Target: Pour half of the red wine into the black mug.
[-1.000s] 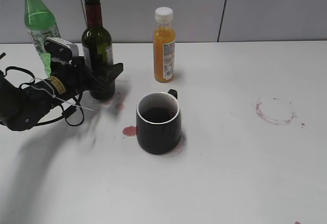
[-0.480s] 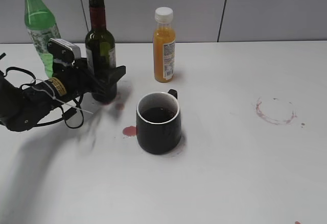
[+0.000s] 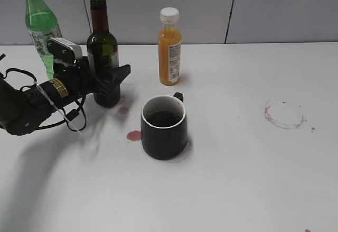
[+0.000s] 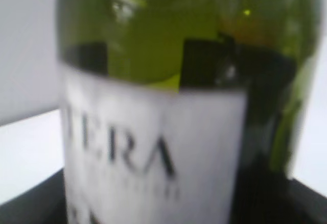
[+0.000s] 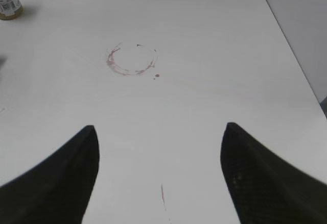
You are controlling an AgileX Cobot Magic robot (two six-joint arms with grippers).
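Jaws of your left gripper [image 3: 108, 81] are closed around the lower body of the small dark-green glass wine bottle [image 3: 102, 52] with its maroon foil neck and white label, which stands upright on the white counter [image 3: 237, 179] at the back left. Your left wrist view is filled by that bottle [image 4: 173, 101], its white label with dark lettering close and blurred. Jaws of your right gripper [image 5: 158, 173] stand wide apart with only bare counter between them; that gripper is out of the exterior view.

Your squat black mug [image 3: 163, 127], white inside, sits near the middle of the counter, to the right of the bottle and nearer the camera, apart from it. Dark red wine [image 3: 163, 118] lies in it. Small red spills [image 3: 133, 135] mark the counter between bottle and mug, and a red ring stain [image 3: 284, 114] lies well to the right. Behind stand a light-green plastic bottle [image 3: 40, 26] and an orange juice bottle with a white cap [image 3: 169, 47].
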